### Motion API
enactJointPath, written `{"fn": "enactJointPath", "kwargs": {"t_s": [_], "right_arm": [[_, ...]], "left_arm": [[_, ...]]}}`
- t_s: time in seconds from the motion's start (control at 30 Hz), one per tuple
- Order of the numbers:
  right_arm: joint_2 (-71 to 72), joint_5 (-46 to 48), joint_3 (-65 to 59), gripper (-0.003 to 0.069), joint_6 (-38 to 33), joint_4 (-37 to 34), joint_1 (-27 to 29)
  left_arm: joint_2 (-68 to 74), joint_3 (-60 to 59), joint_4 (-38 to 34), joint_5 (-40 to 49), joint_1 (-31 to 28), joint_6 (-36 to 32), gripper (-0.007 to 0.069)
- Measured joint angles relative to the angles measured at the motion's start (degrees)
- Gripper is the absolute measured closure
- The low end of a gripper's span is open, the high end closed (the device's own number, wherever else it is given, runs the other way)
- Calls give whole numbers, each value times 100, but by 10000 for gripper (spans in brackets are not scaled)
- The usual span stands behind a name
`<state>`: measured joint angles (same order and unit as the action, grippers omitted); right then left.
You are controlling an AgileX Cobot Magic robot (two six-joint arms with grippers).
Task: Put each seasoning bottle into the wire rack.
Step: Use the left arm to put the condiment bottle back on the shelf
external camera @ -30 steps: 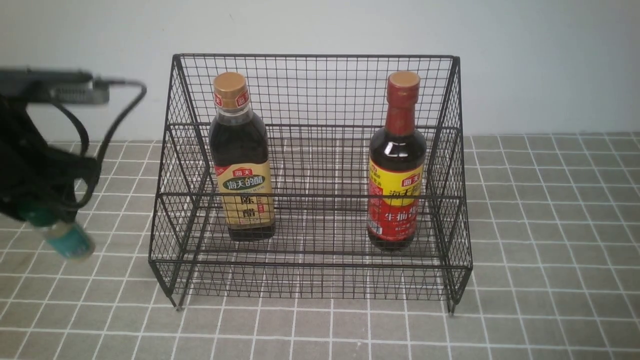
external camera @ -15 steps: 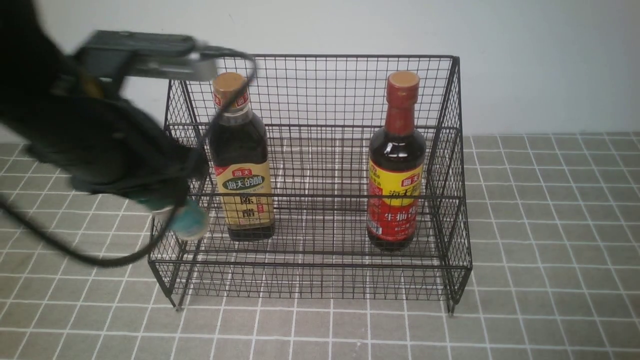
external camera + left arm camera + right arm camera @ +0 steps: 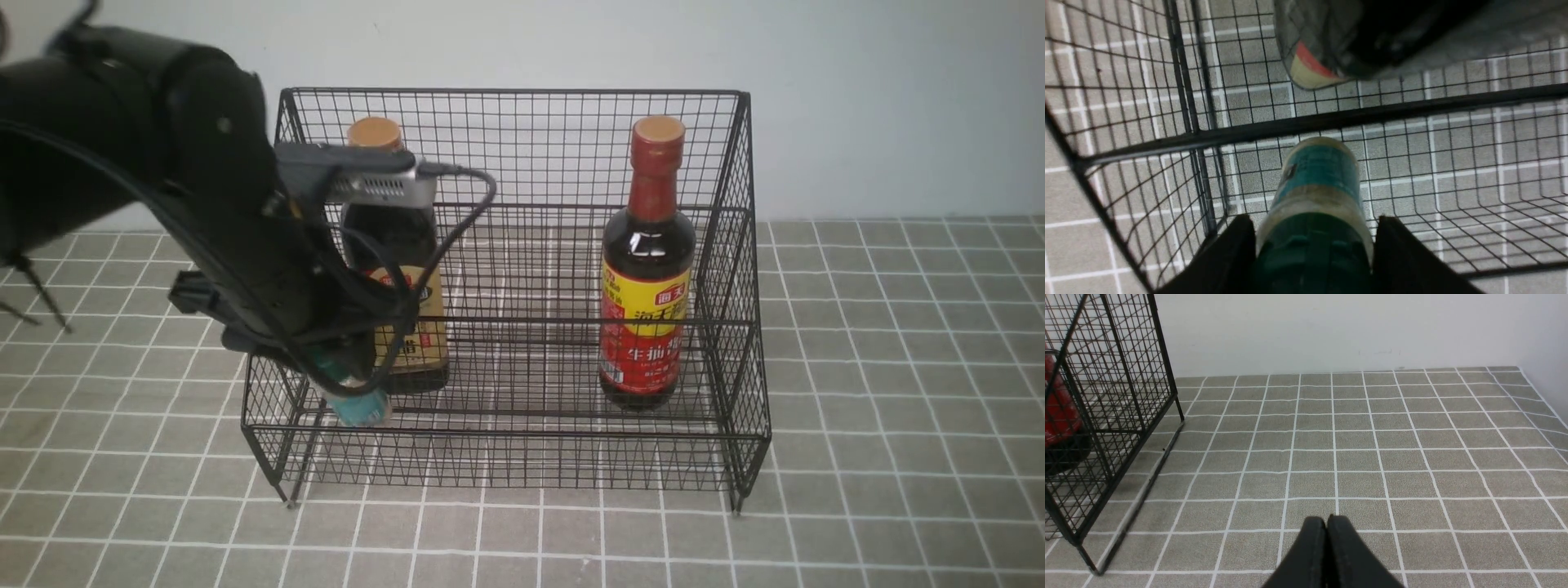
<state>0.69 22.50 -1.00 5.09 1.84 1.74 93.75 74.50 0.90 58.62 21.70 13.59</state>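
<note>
My left gripper [image 3: 347,376] is shut on the small green-capped shaker with the teal label [image 3: 361,407], its fingers on either side of the green cap [image 3: 1310,253]. The shaker [image 3: 1316,179] hangs tilted over the front low tier at the left end of the black wire rack [image 3: 522,147]. Whether it touches the mesh I cannot tell. The gold-capped dark bottle [image 3: 375,132] stands in the rack just behind my left arm, partly hidden. The red-necked bottle [image 3: 649,269] stands upright at the rack's right. My right gripper [image 3: 1327,519] is shut and empty, low over the tiles right of the rack.
The rack's right side wall [image 3: 1118,375] and corner leg [image 3: 1086,555] stand left of my right gripper, with the red bottle [image 3: 1057,412] behind the mesh. A cable [image 3: 465,212] loops from my left wrist in front of the gold-capped bottle. A white wall lies behind the rack.
My left arm has swung right from outside the rack's left side, carrying the shaker over the rack's left edge and lower. The two tall bottles have not moved.
</note>
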Motion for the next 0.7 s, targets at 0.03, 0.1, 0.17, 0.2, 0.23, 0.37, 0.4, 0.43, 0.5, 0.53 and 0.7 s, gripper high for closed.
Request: {"fn": "enactJointPath", "kwargs": {"t_s": [0.03,0.1,0.17,0.2,0.23,0.37,0.4,0.43,0.5,0.53,0.7], "right_arm": [[0,0,0,672,0,0,0],[0,0,0,672,0,0,0],[0,0,0,672,0,0,0],[0,0,0,672,0,0,0],[0,0,0,672,0,0,0],[0,0,0,672,0,6,0],[0,0,0,672,0,6,0],[0,0,0,672,0,6,0],[0,0,0,672,0,6,0],[0,0,0,672,0,6,0],[0,0,0,672,0,6,0]], "left_arm": [[44,0,0,-26,0,0,293],[129,0,0,-59,0,0,293],[183,0,0,-64,0,0,293],[236,0,0,-64,0,0,293],[253,0,0,-64,0,0,293],[262,0,0,-42,0,0,287],[262,0,0,-42,0,0,281],[262,0,0,-35,0,0,276],[262,0,0,-35,0,0,265],[262,0,0,-35,0,0,256],[225,4,0,-35,5,28,217]]}}
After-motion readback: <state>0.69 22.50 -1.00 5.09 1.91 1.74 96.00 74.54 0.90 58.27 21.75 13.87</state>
